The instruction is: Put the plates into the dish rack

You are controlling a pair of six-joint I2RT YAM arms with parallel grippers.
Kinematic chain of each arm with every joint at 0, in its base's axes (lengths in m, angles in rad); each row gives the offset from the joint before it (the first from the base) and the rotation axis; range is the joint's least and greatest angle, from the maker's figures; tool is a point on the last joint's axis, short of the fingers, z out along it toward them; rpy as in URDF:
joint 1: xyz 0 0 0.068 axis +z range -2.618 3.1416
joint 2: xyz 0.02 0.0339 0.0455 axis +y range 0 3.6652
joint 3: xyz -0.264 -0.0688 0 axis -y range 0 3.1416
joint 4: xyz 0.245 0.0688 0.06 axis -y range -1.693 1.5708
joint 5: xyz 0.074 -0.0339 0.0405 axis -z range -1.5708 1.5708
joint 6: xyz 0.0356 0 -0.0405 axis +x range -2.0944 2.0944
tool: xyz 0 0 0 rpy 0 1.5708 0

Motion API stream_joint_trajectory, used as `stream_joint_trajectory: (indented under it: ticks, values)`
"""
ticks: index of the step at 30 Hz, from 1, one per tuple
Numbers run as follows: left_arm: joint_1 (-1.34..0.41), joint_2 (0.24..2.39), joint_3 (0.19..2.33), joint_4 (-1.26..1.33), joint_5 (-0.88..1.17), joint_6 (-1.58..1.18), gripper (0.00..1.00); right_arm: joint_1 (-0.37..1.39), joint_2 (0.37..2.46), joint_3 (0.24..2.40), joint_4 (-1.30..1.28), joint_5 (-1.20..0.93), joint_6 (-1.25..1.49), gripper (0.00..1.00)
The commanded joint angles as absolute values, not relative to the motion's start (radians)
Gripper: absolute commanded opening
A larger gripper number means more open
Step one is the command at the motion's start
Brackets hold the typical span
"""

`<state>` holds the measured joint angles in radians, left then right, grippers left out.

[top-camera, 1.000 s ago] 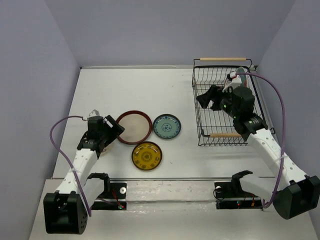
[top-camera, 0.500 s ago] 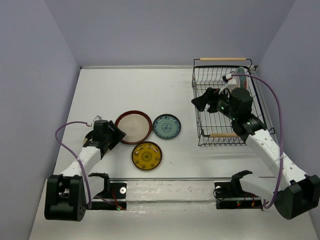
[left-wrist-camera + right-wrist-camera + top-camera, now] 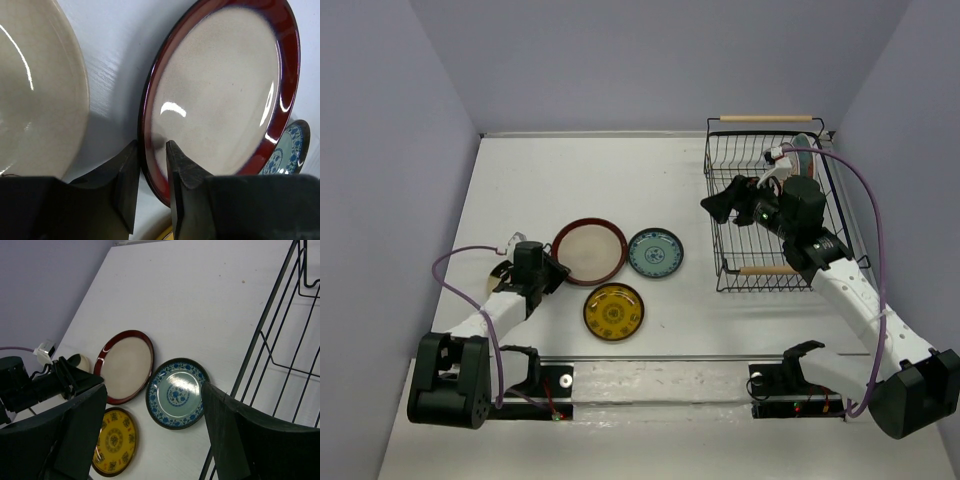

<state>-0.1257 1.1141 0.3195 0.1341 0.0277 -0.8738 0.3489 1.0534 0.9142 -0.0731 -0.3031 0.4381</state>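
Okay, left wrist view: left gripper [image 3: 151, 150] pinches red plate [image 3: 220, 90] by its rim on the table [image 3: 570, 180], cream plate [image 3: 35, 90] just beside; overhead, the arm hides this. Right gripper [image 3: 154, 389] spread, empty, at rack [image 3: 770, 270] left wall.

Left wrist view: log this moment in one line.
left gripper: jaws pinch red-rimmed plate rim | right gripper: open, empty, by rack

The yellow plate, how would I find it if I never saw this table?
Look at the white table, left of the black dish rack, where plates lie flat. The yellow plate is the one nearest the front edge, below the dark-red-rimmed plate and the teal-blue plate; only it is amber with a dark pattern.
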Motion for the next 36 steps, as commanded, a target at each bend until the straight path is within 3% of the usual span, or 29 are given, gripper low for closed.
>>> stream_joint_trajectory:
  ticks: [1, 5, 7, 8, 11, 19, 27, 36]
  values:
    - [-0.138, 1.118, 0.295, 0.222, 0.014, -0.91, 0.37, 0.359, 1.048, 0.913, -0.011, -0.339, 0.446, 0.81]
    - [-0.152, 1.137, 0.279, 0.259, 0.011, -0.925, 0.4, 0.359, 1.043, 0.911, -0.011, -0.339, 0.449, 0.81]
    - [-0.153, 1.132, 0.279, 0.275, 0.011, -0.93, 0.36, 0.368, 1.045, 0.911, -0.012, -0.341, 0.449, 0.81]
    - [-0.153, 1.128, 0.276, 0.285, 0.011, -0.93, 0.21, 0.368, 1.045, 0.911, -0.012, -0.342, 0.451, 0.81]
    - [-0.152, 1.091, 0.268, 0.313, 0.011, -0.927, 0.06, 0.368, 1.045, 0.911, -0.012, -0.344, 0.453, 0.81]
    - [-0.152, 0.884, 0.262, 0.403, -0.095, -0.95, 0.05, 0.379, 1.095, 0.93, -0.012, -0.408, 0.46, 0.81]
    - [-0.15, 0.763, 0.395, 0.399, -0.111, -0.856, 0.05, 0.463, 1.213, 1.0, -0.012, -0.43, 0.46, 0.85]
    - [-0.152, 0.66, 0.515, 0.371, 0.167, -0.753, 0.05, 0.563, 1.373, 1.107, -0.011, -0.46, 0.453, 0.89]
